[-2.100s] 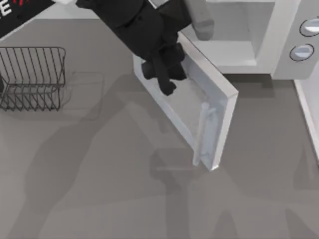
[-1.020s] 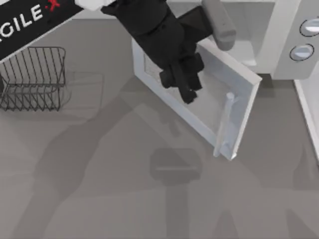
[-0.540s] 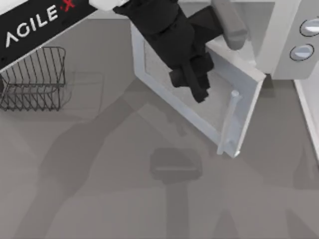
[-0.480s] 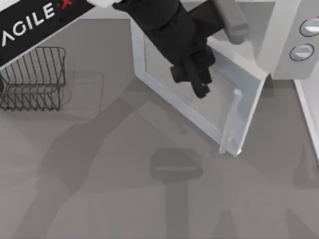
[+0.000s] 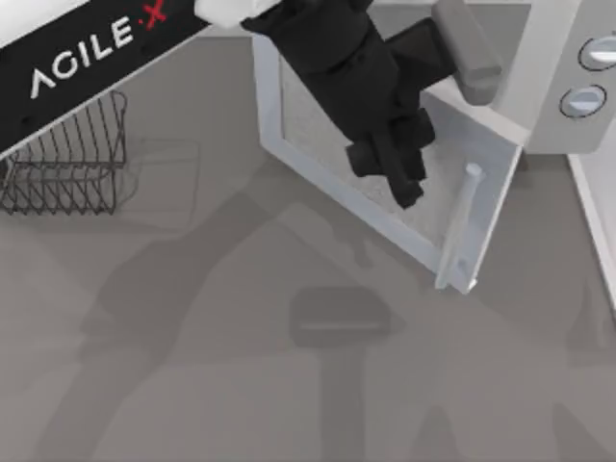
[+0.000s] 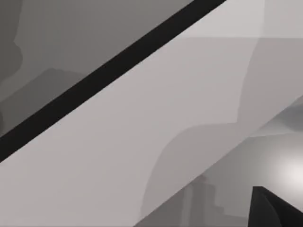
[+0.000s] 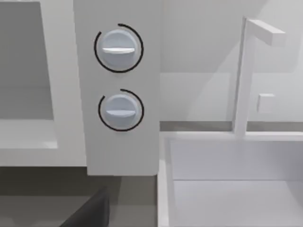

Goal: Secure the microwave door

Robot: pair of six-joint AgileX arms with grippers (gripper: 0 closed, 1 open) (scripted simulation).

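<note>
Left hand [image 5: 409,178] against microwave door [image 5: 318,144], finger state unclear, door ajar, wire basket [image 5: 67,159] empty

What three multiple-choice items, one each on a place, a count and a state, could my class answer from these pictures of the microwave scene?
1. Where is the wire basket?
A. at the table's left
B. inside the microwave
C. on top of the door

2. How many round knobs does the microwave have?
A. one
B. two
C. four

3. How does the door stand?
A. fully shut
B. lying flat on the table
C. partly open

Answers:
1 A: in the top view the basket sits by the left edge, apart from the microwave.
2 B: the right wrist view shows two knobs, one above the other, on the white panel.
3 C: the top view shows the door angled away from the body, its handle edge clear of the opening, with the left claw over its window.
</note>
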